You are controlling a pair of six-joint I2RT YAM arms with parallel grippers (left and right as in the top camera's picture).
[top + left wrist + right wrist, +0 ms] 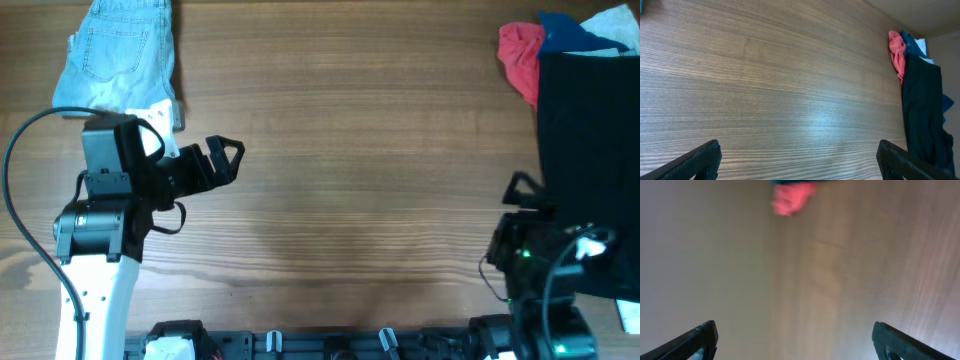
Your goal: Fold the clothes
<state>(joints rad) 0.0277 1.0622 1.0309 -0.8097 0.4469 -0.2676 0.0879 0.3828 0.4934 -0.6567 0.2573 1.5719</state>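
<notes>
The light-blue denim shorts lie folded at the table's far left corner, a stitched back pocket facing up. My left gripper is open and empty, just right of and below the shorts, pointing right over bare wood; in the left wrist view its fingertips frame empty table. My right gripper is open and empty at the right front, beside a black cloth; the right wrist view shows its fingertips over bare wood.
A pile of other clothes sits at the far right: a red garment, a blue one and a large black cloth. They also show in the left wrist view. The red garment shows blurred in the right wrist view.
</notes>
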